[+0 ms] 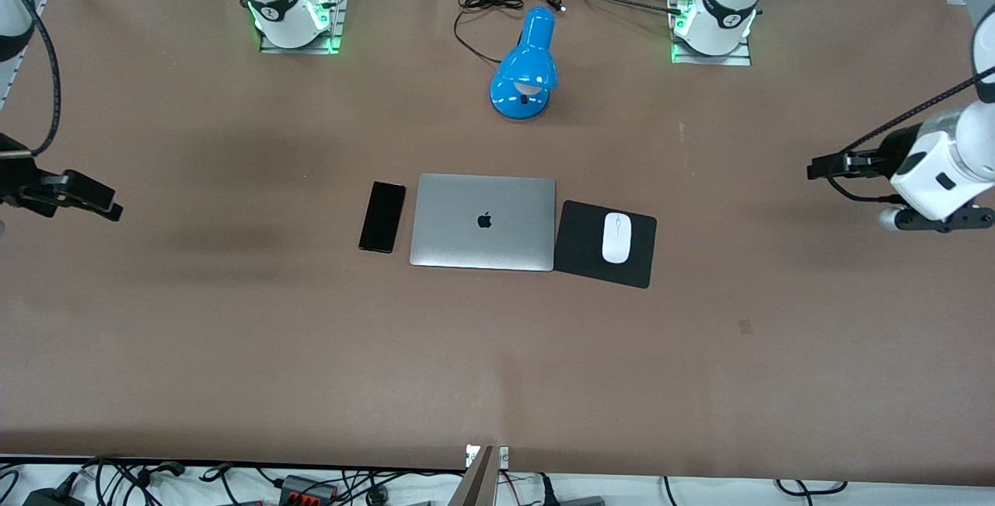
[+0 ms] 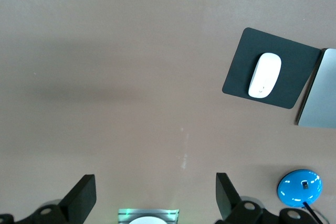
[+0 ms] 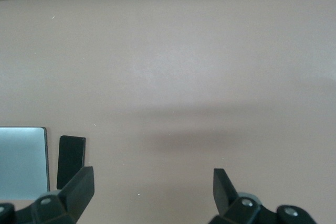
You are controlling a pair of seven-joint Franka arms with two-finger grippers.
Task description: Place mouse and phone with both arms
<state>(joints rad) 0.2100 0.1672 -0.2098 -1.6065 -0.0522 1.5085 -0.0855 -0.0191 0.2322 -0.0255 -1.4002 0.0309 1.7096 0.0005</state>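
Note:
The white mouse (image 1: pixel 616 237) lies on a black square pad (image 1: pixel 579 238) beside the closed laptop, toward the left arm's end; it also shows in the left wrist view (image 2: pixel 264 75). The black phone (image 1: pixel 382 217) lies flat on the table beside the laptop, toward the right arm's end, and shows in the right wrist view (image 3: pixel 71 161). My left gripper (image 1: pixel 815 170) is open and empty, raised over bare table well away from the mouse (image 2: pixel 156 193). My right gripper (image 1: pixel 115 211) (image 3: pixel 152 186) is open and empty, raised over bare table well away from the phone.
A closed silver laptop (image 1: pixel 482 221) lies mid-table between the phone and the pad. A blue desk lamp (image 1: pixel 526 67) with its black cord (image 1: pixel 482 5) stands farther from the front camera, between the arm bases. The brown table (image 1: pixel 497 366) is bare nearer the front camera.

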